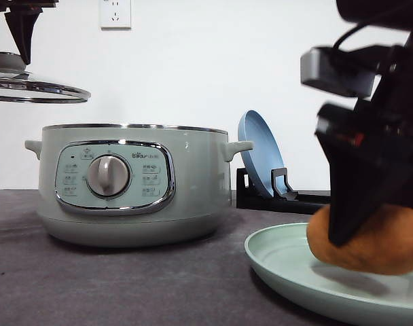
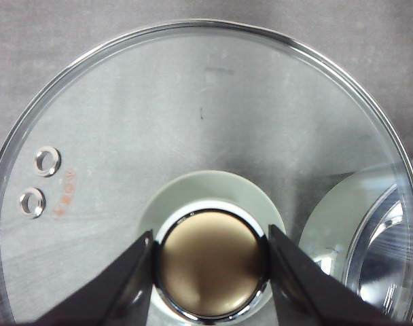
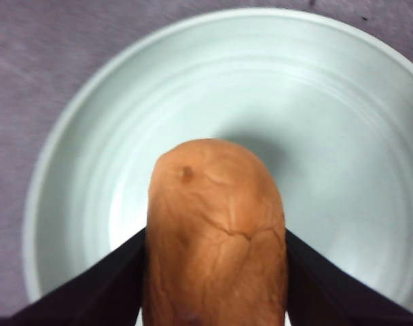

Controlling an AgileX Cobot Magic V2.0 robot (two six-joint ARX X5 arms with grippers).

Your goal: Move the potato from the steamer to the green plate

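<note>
Grey table (image 1: 91,285); right gripper (image 3: 217,285) clamps potato (image 3: 217,231) over green plate (image 3: 342,122).

The right pincer (image 1: 369,224) hides part of the potato (image 1: 383,248). The green plate (image 1: 288,261) runs off the front view at 4 o'clock.

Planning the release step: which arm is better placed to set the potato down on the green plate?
Right. Its tool already grips the potato just above the green plate; the left tool is holding the steamer's lid.
</note>
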